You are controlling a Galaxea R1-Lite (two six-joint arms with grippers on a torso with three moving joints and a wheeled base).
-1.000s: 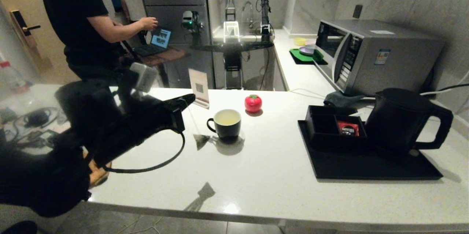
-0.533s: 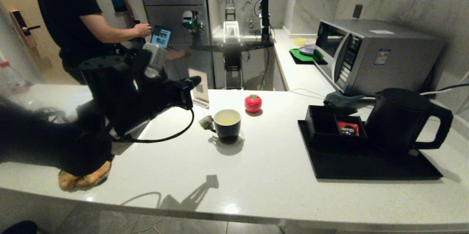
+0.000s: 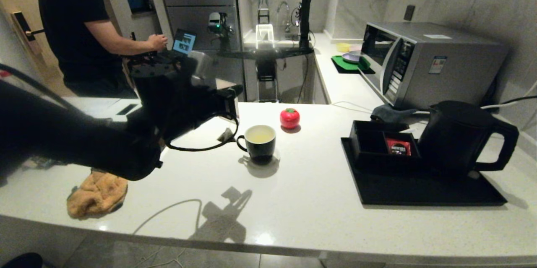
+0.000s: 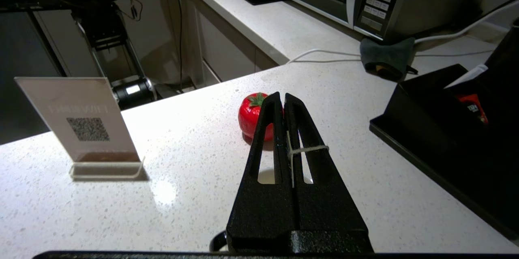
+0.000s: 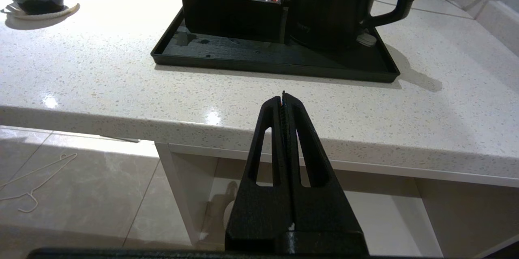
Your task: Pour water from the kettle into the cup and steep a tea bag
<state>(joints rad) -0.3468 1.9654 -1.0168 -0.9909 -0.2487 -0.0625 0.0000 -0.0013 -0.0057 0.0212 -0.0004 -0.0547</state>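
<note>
The black cup (image 3: pixel 260 145) stands mid-counter holding pale yellowish water (image 3: pixel 260 134). My left gripper (image 3: pixel 236 89) hovers above and to the left of it, shut on the tea bag's white string (image 4: pixel 290 154). The tea bag (image 3: pixel 226 134) dangles under the gripper, just left of the cup's handle and outside the cup. The black kettle (image 3: pixel 459 138) sits upright on the black tray (image 3: pixel 419 194) at the right. My right gripper (image 5: pixel 283 96) is shut on nothing, low in front of the counter's front edge; the head view does not show it.
A red tomato-shaped object (image 3: pixel 290 118) sits behind the cup. A black compartment box (image 3: pixel 379 144) with a red sachet shares the tray. An orange cloth (image 3: pixel 97 192) lies at the front left, a QR sign (image 4: pixel 81 121) at the back left, a microwave (image 3: pixel 428 62) behind the kettle.
My left arm moved farther over the counter toward the cup. The tea bag moved toward the back of the counter and still hangs beside the cup.
</note>
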